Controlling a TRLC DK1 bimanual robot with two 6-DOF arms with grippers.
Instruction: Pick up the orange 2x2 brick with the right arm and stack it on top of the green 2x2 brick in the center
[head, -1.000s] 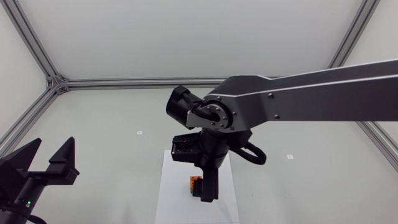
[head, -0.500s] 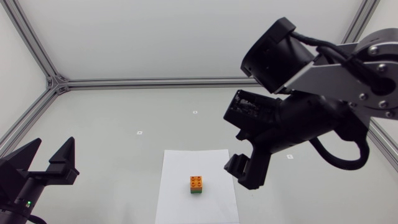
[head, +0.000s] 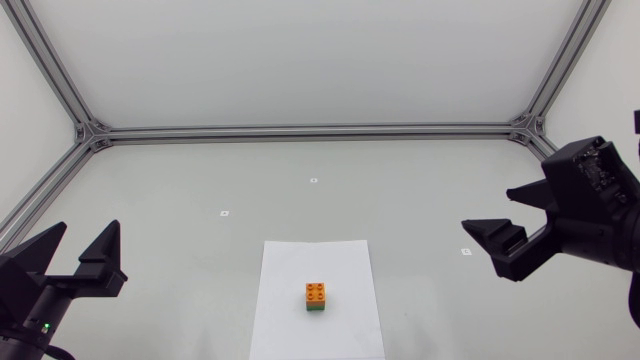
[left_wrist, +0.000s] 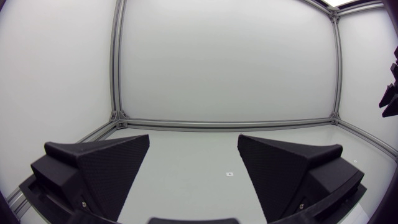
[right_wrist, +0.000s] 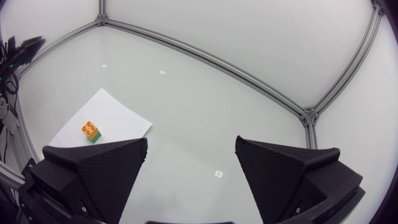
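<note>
An orange 2x2 brick (head: 316, 293) sits on top of a green 2x2 brick (head: 316, 308) on a white sheet of paper (head: 345, 265) at the table's centre front. In the right wrist view the orange brick (right_wrist: 91, 129) and the green brick (right_wrist: 95, 138) lie off to the left. My right gripper (head: 508, 220) is open and empty at the right side, well away from the stack. Low at the left, my left gripper (head: 75, 252) stands open with nothing in it.
Small white markers (head: 225, 213) dot the table surface. An aluminium frame (head: 300, 131) runs along the table's back and sides.
My right arm has pulled back from over the stack to the right side of the table, leaving the orange brick on the green one. The left arm has not moved.
</note>
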